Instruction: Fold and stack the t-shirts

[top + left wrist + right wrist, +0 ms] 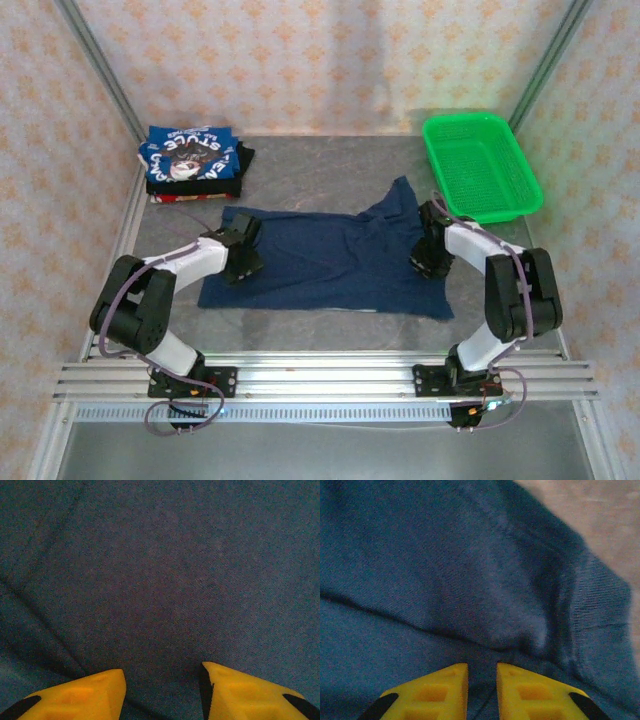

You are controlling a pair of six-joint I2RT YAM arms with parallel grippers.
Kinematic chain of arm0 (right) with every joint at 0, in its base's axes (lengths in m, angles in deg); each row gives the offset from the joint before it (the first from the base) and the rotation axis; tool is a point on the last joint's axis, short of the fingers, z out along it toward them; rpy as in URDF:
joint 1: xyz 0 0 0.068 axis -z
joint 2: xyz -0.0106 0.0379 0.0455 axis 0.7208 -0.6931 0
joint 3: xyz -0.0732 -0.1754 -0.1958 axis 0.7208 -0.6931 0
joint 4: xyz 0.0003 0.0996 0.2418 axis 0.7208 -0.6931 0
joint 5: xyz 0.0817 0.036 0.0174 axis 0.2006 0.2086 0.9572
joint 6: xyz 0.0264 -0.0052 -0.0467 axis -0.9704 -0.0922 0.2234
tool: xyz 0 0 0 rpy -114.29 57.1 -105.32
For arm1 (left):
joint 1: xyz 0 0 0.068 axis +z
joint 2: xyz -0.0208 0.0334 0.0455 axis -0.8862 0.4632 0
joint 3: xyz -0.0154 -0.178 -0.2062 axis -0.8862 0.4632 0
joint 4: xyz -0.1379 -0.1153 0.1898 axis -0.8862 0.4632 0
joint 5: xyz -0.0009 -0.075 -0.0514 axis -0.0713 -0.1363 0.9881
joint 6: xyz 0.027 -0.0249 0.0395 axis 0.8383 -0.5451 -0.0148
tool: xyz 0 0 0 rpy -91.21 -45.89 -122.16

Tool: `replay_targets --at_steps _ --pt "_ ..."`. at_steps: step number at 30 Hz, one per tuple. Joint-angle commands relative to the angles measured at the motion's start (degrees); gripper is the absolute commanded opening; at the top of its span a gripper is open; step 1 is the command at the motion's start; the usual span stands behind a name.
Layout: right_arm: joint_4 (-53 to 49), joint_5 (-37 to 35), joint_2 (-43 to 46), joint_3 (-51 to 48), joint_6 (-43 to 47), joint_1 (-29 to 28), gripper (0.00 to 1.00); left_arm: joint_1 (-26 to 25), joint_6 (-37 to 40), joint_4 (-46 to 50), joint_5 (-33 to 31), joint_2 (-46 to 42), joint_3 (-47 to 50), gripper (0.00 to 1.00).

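A dark navy t-shirt (320,265) lies spread across the middle of the table, with a sleeve pointing to the back right. My left gripper (243,255) is low over its left part; in the left wrist view the yellow fingers (90,695) stand well apart, open (162,680), over flat navy cloth (165,580). My right gripper (432,255) is at the shirt's right edge. Its yellow fingers (440,690) are drawn close together (482,672) with a fold of the navy cloth (445,570) between them. A folded stack of t-shirts (190,160), blue printed on top, sits at the back left.
A green mesh basket (480,165) stands at the back right, close behind the right arm. Grey table surface (320,160) shows behind the shirt and along the front. Patterned walls enclose the table on three sides.
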Motion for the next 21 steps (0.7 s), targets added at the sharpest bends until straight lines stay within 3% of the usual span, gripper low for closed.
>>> replay_targets --at_steps 1,7,10,16,21 --pt "-4.26 -4.86 2.14 0.57 -0.44 0.53 0.27 -1.31 -4.88 3.80 1.10 -1.12 2.32 0.46" --pt "0.63 1.26 5.57 7.43 2.92 0.56 0.49 -1.07 -2.77 10.19 -0.45 -6.72 -7.19 0.61" --pt "1.36 4.30 3.12 13.68 5.00 0.96 0.57 0.76 -1.91 10.77 0.56 -7.55 -12.04 0.68" --pt "-1.16 6.88 -12.47 33.41 7.42 2.38 0.60 8.97 1.66 9.08 5.19 -4.52 -17.20 0.72" --pt "-7.21 3.73 -27.54 52.20 7.59 2.81 0.59 15.43 4.90 4.38 9.42 -0.81 -18.19 0.73"
